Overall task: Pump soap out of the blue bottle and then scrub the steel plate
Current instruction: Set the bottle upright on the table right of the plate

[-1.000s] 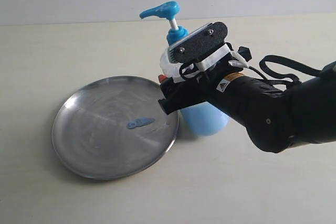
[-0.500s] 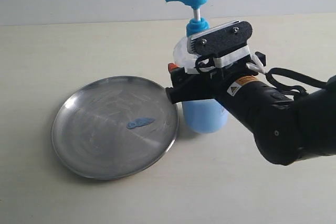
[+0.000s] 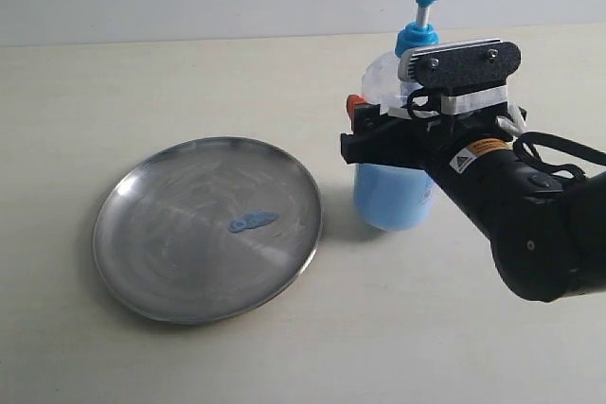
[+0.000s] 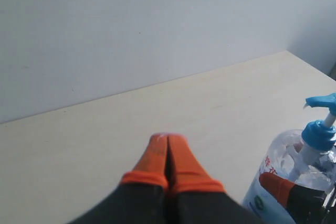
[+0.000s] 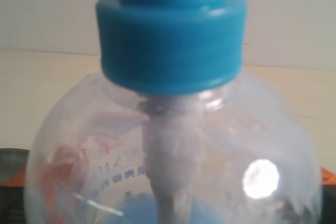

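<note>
Right gripper (image 3: 358, 130), right of centre in the exterior view, clasps the blue bottle (image 3: 393, 203), jaws spread wide; left gripper (image 4: 167, 143) has its fingertips pressed together.

The pale desk (image 3: 142, 366) carries two things; a plate (image 3: 170, 267) lies flat on the left; a bottle (image 3: 390, 201) stands upright near its right, not touching it.

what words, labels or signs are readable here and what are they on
Nothing can be read well enough to quote.
Label on the blue bottle: red and blue printed characters, too blurred to read in either wrist view.
The sticker on the right arm: what looks like a warning triangle beside yellow; its print is too small to read.
The steel plate: no text visible.
</note>
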`<state>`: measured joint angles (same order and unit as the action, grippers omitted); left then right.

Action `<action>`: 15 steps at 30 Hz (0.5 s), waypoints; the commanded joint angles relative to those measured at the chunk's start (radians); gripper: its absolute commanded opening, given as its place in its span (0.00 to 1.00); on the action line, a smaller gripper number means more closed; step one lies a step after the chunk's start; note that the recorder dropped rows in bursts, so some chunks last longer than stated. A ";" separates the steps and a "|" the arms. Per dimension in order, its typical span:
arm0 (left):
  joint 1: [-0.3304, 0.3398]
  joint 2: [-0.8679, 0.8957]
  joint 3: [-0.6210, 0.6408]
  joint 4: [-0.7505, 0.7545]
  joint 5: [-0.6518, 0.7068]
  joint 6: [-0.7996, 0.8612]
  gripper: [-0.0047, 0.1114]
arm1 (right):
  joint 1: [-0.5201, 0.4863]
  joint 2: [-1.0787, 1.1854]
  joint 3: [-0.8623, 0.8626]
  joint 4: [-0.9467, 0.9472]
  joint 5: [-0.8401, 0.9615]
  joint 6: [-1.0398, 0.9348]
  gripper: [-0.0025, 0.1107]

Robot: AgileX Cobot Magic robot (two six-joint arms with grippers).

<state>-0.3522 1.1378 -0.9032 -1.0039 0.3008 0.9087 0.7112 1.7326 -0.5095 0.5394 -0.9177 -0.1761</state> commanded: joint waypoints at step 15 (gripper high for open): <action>0.003 -0.008 0.016 -0.022 -0.032 0.004 0.04 | -0.013 0.042 0.028 -0.078 -0.104 0.000 0.02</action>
<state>-0.3522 1.1378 -0.8899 -1.0119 0.2814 0.9087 0.7031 1.7778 -0.4763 0.4761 -0.9610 -0.1684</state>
